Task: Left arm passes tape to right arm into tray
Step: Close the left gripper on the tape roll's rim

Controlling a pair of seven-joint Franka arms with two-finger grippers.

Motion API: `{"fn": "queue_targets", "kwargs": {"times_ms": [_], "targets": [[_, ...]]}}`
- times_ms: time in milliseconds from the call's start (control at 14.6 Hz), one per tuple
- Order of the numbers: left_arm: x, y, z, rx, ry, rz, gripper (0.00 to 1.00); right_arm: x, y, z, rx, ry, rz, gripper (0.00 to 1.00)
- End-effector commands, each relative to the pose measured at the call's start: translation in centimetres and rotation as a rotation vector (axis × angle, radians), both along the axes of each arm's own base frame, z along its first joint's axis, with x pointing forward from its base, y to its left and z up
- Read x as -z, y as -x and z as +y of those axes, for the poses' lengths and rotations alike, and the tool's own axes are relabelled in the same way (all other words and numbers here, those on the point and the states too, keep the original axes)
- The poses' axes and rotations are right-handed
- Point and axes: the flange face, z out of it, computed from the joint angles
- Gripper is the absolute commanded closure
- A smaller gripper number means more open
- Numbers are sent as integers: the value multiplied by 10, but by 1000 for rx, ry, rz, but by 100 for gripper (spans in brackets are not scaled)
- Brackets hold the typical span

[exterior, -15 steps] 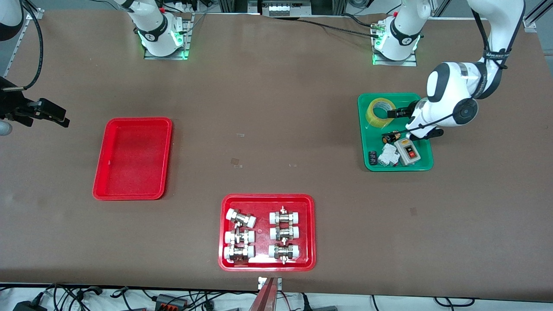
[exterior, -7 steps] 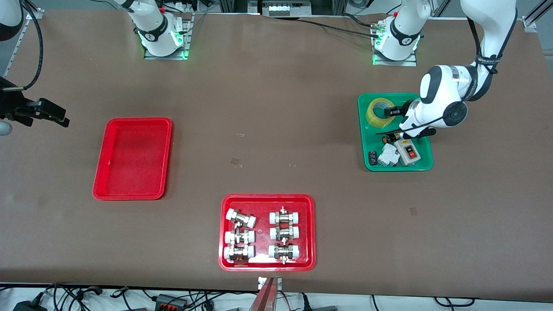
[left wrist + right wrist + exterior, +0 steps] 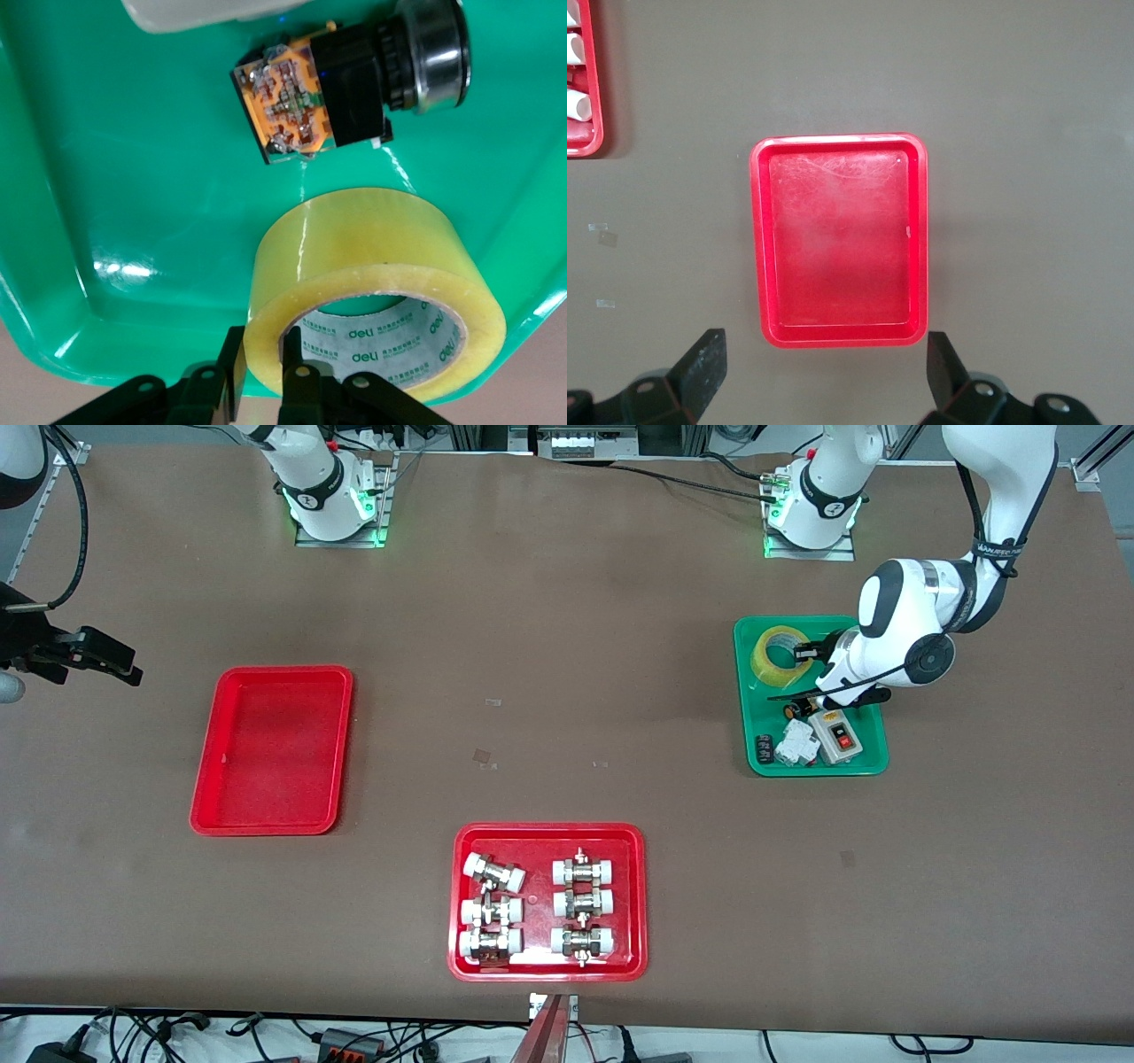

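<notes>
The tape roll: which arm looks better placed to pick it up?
Left. The left gripper already straddles the wall of the tape in the green tray. The right gripper waits open, high up past the red tray.

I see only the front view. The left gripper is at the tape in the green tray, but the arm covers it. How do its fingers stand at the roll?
Observer: In the left wrist view, the left gripper straddles the wall of the tape, with one finger in the hole and one outside, shut on it.
Operator: Is the roll lifted?
Observer: No. It rests flat in the green tray.
Operator: And the right gripper?
Observer: The right gripper is wide open over the table beside the tray. That arm waits.
</notes>
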Motion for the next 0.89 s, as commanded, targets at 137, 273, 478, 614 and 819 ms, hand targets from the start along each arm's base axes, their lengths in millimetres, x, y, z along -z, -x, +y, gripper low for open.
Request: {"fn": "queue_targets", "kwargs": {"times_ms": [137,273,478,614,819], "targets": [[-3,0,-8,4,22,4,87,0,3,-1,-13,7,6,0],[-13,-7,-12,12,26,7,87,0,3,-1,-13,7,5,0],[-32,-23,-19,22,30,9,88,0,3,-2,-8,7,5,0],[-49,-37,-21,35,42,11,88,1,2,-3,-5,5,5,0],[-84,-64,-23,44,54,15,88,5,1,-6,-5,5,12,0]]}}
